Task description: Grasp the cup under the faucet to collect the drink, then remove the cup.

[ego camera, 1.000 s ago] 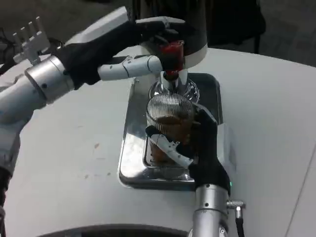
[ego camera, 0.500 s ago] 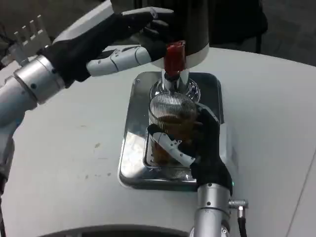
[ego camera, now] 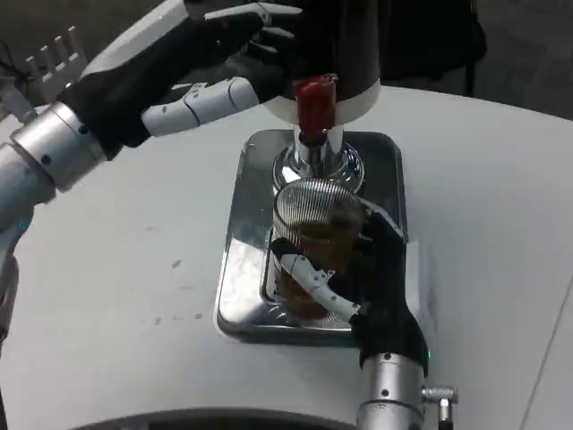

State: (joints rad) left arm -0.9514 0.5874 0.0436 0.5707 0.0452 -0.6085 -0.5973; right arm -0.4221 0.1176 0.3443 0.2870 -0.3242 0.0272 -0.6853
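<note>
Right hand (ego camera: 358,278) wrapped round the cup (ego camera: 315,235), fingers (ego camera: 313,278) curled across its front, palm against its right side: gripping it. Cup ribbed, clear, part full of brown drink, upright over the tray (ego camera: 243,215), just below the faucet (ego camera: 313,161). Red tap handle (ego camera: 313,106) straight above the cup, well above the right hand.

Left hand (ego camera: 192,67) up and to the left of the cup, holding nothing, fingers stretched out and apart. Upper fingers reaching along the dark dispenser body (ego camera: 345,45); whether touching it, cannot tell. Lower finger (ego camera: 201,100) pointing toward the tap handle, short of it. White table (ego camera: 116,269) below both hands.
</note>
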